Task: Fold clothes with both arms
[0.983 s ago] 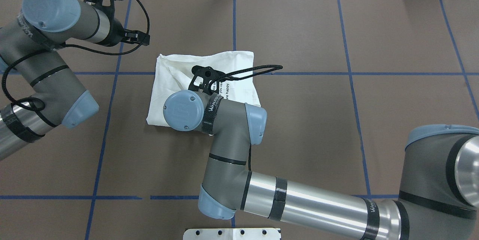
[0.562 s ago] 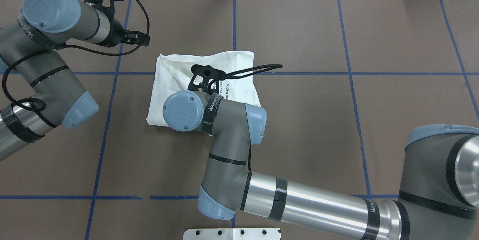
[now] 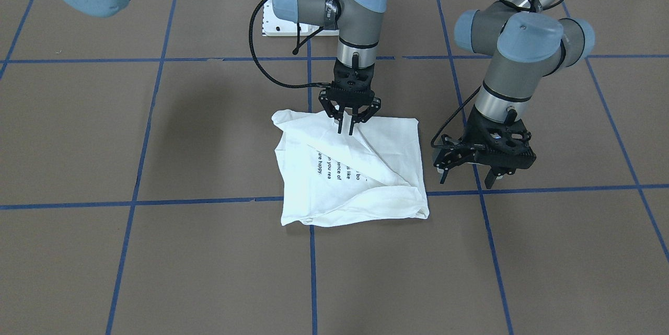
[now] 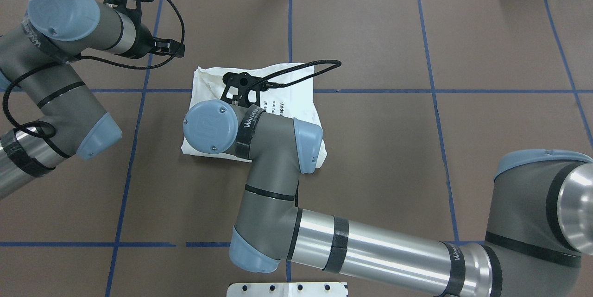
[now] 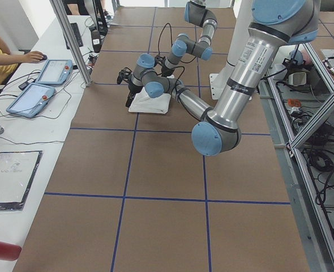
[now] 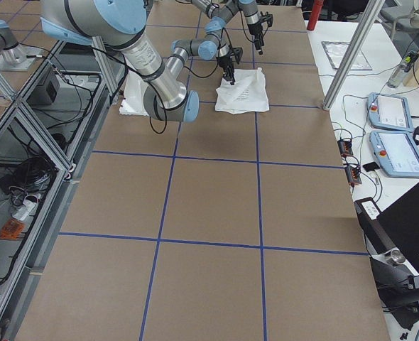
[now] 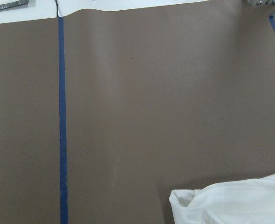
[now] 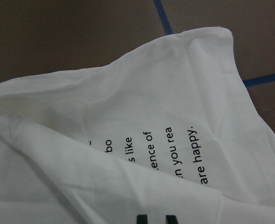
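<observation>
The white T-shirt (image 3: 366, 168) lies crumpled in a rough square on the brown table, with one flap folded diagonally over its lines of black text (image 3: 334, 168). It also shows in the overhead view (image 4: 296, 84) and the right wrist view (image 8: 151, 93). My right gripper (image 3: 345, 131) points straight down at the shirt's edge nearest the robot. Its fingers are close together and empty, above the cloth. My left gripper (image 3: 466, 181) hangs open and empty well above the table, beside the shirt's side edge. A corner of the shirt (image 7: 235, 205) shows in the left wrist view.
The white metal base (image 3: 277, 26) stands at the robot's side of the table. Blue tape lines (image 3: 209, 200) cross the brown table cover. Tablets (image 5: 42, 85) and a person's arm (image 5: 8, 56) are on the operators' bench beyond the far edge.
My right arm and wrist have risen a little over the shirt, uncovering more of the text. The left arm has not moved.
</observation>
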Robot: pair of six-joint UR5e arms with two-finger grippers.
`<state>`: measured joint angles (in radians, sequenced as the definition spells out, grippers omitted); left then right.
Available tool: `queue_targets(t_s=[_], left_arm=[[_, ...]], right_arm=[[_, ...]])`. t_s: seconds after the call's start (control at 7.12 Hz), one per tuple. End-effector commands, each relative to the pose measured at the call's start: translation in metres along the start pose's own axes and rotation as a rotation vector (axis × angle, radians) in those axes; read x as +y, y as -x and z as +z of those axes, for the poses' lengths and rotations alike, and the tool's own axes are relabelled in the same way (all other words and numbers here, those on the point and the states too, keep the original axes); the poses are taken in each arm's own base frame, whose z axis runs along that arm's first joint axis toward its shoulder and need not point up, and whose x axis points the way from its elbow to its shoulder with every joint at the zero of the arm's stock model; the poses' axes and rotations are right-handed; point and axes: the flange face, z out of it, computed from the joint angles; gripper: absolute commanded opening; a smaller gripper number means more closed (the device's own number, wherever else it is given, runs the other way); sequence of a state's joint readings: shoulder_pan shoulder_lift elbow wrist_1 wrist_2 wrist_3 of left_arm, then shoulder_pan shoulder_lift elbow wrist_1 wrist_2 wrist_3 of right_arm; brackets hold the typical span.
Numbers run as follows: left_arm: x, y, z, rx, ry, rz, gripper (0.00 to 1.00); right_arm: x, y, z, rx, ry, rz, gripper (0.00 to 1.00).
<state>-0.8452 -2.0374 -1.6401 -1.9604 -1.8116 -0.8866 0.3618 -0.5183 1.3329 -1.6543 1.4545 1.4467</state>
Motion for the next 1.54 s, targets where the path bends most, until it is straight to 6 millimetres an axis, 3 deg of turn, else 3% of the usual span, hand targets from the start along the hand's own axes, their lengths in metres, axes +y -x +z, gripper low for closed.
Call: queue_targets(t_s=[0.0, 0.14, 0.28, 0.56, 0.7, 0.84, 0.98, 1.4], left_arm=[[-0.002, 0.003, 0.0, -0.003, -0.002, 0.009, 1.0], [-0.006, 0.013, -0.001, -0.013, -0.006, 0.021, 1.0], [-0.015, 0.027, -0.007, -0.025, -0.016, 0.085, 1.0], [-0.012, 0.038, -0.005, -0.025, 0.001, 0.086, 1.0], [-0.011, 0.037, -0.005, -0.025, 0.003, 0.086, 1.0], [-0.013, 0.039, -0.005, -0.027, 0.002, 0.084, 1.0], [-0.013, 0.039, -0.006, -0.026, -0.001, 0.084, 1.0], [-0.018, 0.045, -0.008, -0.032, -0.005, 0.075, 1.0]], right_arm=[[-0.006, 0.001, -0.01, 0.034, 0.102, -0.245, 1.0], [-0.013, 0.006, -0.021, 0.023, 0.092, -0.24, 1.0], [-0.024, 0.001, -0.018, 0.04, 0.091, -0.253, 1.0], [-0.03, 0.008, -0.038, -0.029, 0.071, -0.377, 1.0], [-0.029, 0.011, -0.036, -0.135, 0.026, -0.407, 0.92], [-0.022, 0.002, -0.018, -0.013, 0.032, -0.532, 0.9], [-0.005, 0.004, -0.014, 0.048, 0.048, -0.712, 0.88], [0.03, 0.023, 0.013, 0.103, 0.09, -0.812, 0.87]])
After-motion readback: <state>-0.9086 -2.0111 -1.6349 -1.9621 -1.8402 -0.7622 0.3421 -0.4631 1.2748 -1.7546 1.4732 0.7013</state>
